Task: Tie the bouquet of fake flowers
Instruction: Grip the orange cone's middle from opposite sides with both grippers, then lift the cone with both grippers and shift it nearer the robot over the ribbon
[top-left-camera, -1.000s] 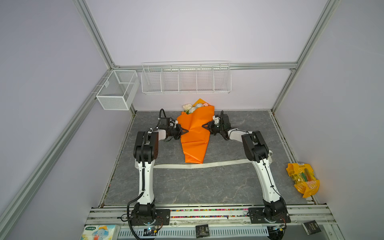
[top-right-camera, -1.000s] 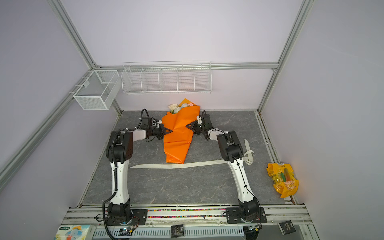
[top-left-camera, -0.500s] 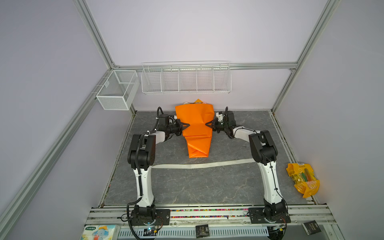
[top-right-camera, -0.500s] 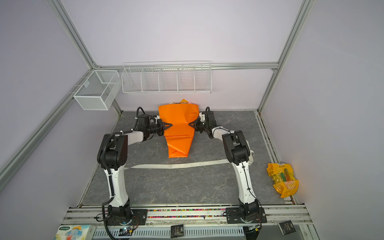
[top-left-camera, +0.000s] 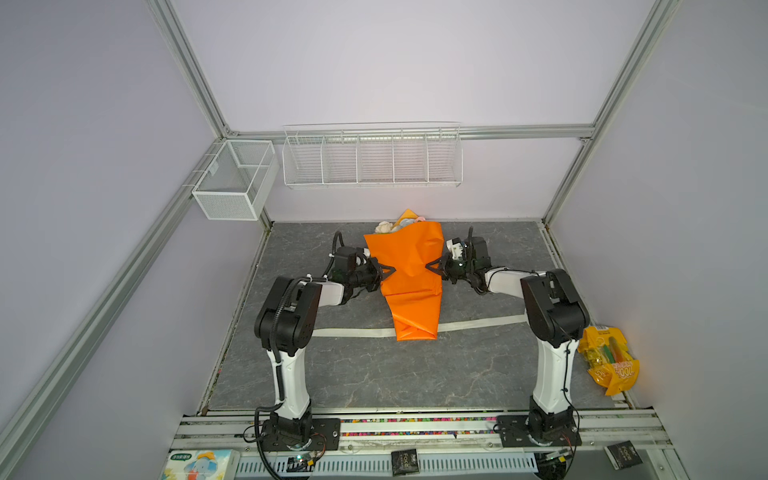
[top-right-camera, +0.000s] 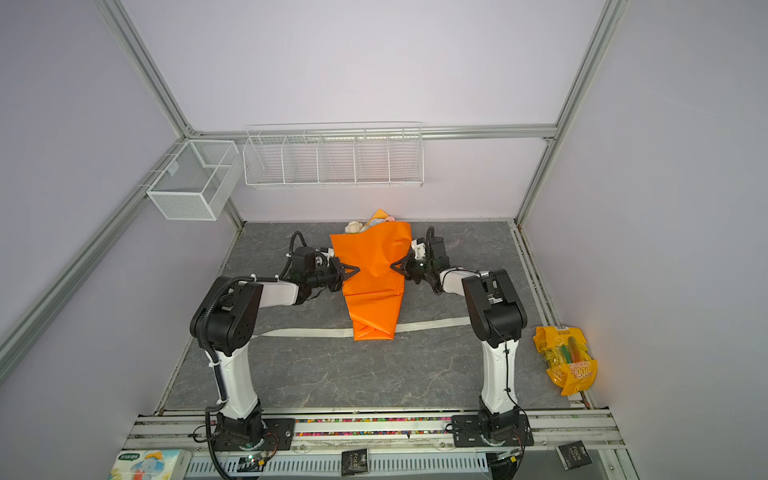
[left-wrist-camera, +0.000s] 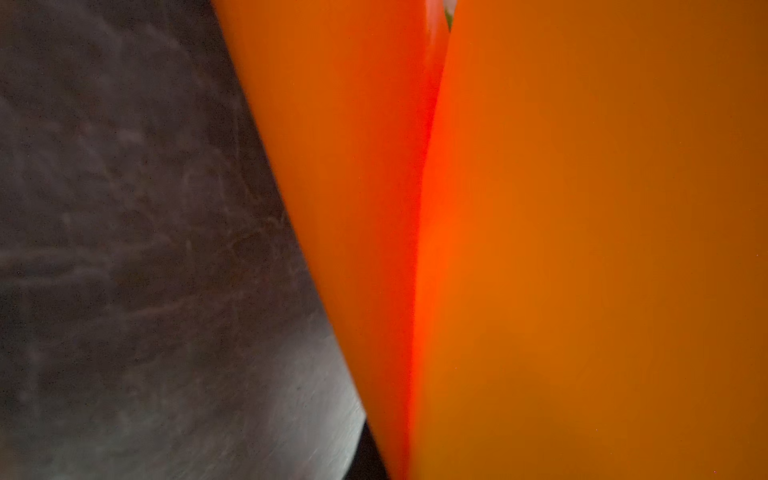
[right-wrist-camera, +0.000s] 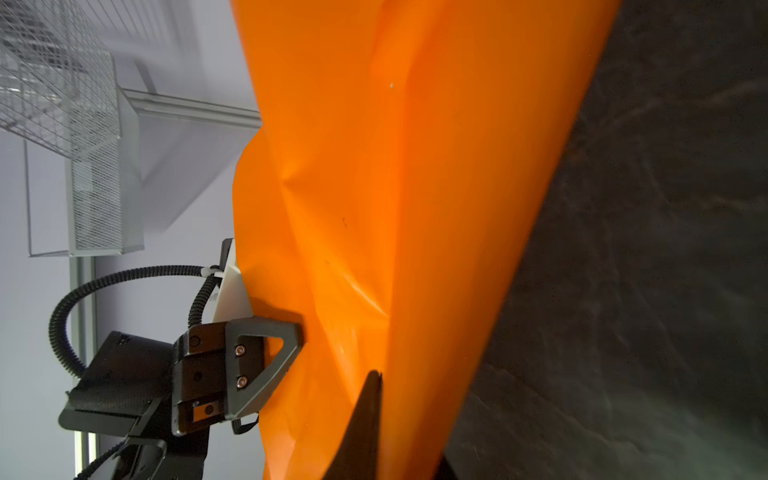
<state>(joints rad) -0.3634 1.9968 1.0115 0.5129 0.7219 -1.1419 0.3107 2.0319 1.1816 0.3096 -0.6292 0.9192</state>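
Note:
The bouquet of fake flowers is rolled inside an orange wrapping sheet (top-left-camera: 409, 282) (top-right-camera: 374, 282) lying on the grey table. Only a few cream and pink heads (top-left-camera: 384, 226) (top-right-camera: 354, 226) stick out at the far end. My left gripper (top-left-camera: 390, 270) (top-right-camera: 356, 269) is shut on the sheet's left edge. My right gripper (top-left-camera: 428, 264) (top-right-camera: 392, 266) pinches the right edge. In the right wrist view the sheet (right-wrist-camera: 415, 208) passes between my right gripper's dark fingers (right-wrist-camera: 368, 415), with the left gripper (right-wrist-camera: 291, 345) on its far side. Orange sheet (left-wrist-camera: 582, 249) fills most of the left wrist view.
A cream ribbon (top-left-camera: 353, 332) (top-right-camera: 299, 332) lies across the table under the wrap's near tip. A yellow snack bag (top-left-camera: 609, 365) sits at the right edge. White wire baskets (top-left-camera: 372, 158) (top-left-camera: 232, 183) hang on the back wall. A tissue pack (top-left-camera: 199, 463) lies by the front rail.
Both arms carried the wrap up and toward the back wall, then brought it down and nearer. Its tip now lies over the ribbon. The right jaws have closed further.

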